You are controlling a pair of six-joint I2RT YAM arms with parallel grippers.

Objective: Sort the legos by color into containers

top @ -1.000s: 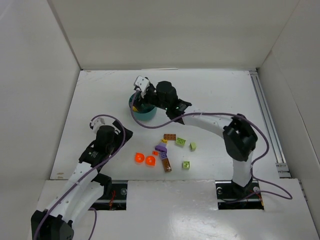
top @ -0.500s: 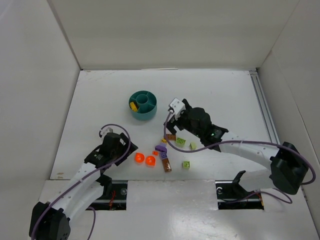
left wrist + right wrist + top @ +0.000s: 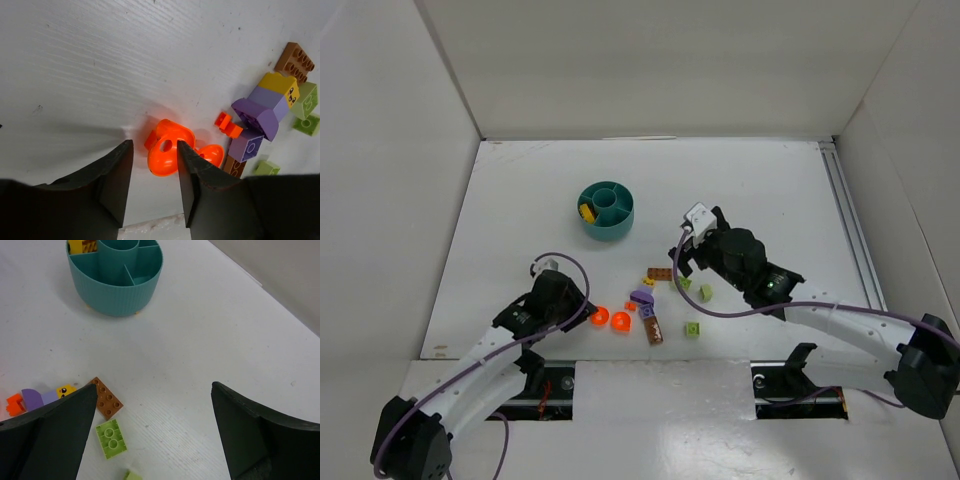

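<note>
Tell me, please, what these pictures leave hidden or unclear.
- Right wrist: the top edge cuts off the teal dish, hiding its far compartments.
- Left wrist: a finger of the left gripper covers the orange piece at its edge, so contact is unclear.
- Top view: bricks inside the dish are too small to count.

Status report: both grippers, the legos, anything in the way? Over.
Left gripper closing, straddling orange round lego, not gripped. Right gripper open, empty, near brown plate. Teal dish holds yellow lego; others loose. Nothing blocking.
</note>
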